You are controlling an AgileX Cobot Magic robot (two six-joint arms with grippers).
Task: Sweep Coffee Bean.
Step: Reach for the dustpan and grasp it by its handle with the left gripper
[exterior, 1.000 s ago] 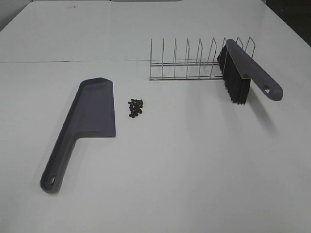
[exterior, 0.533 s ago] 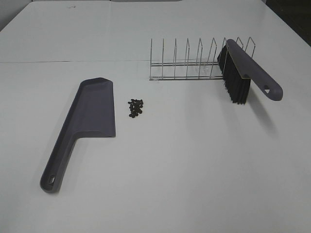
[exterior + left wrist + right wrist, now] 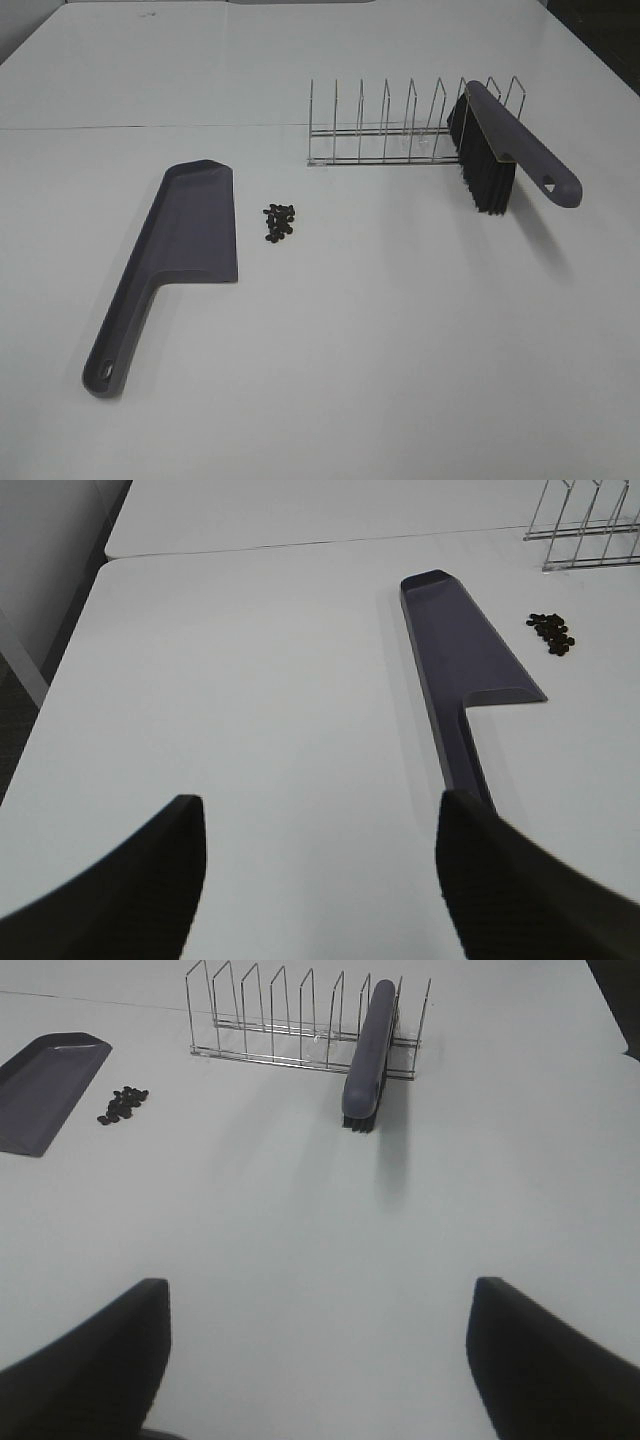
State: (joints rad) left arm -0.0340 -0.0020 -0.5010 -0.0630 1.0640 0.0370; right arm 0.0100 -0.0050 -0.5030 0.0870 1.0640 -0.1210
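Observation:
A small pile of dark coffee beans [image 3: 280,222] [image 3: 552,633] [image 3: 122,1104] lies on the white table, just right of the flat blade of a grey-purple dustpan [image 3: 180,245] [image 3: 455,665] [image 3: 45,1085]. A grey-purple brush [image 3: 500,150] [image 3: 367,1055] with black bristles leans in the right end of a wire rack [image 3: 385,130] [image 3: 285,1020]. Neither gripper shows in the exterior high view. In the wrist views, my left gripper [image 3: 320,810] and right gripper [image 3: 320,1290] are open and hold nothing, both well short of the objects.
The dustpan's long handle [image 3: 115,345] points toward the near left of the table [image 3: 400,350]. A seam [image 3: 150,127] between two tabletops runs across the back. The table's left edge [image 3: 60,680] shows in the left wrist view.

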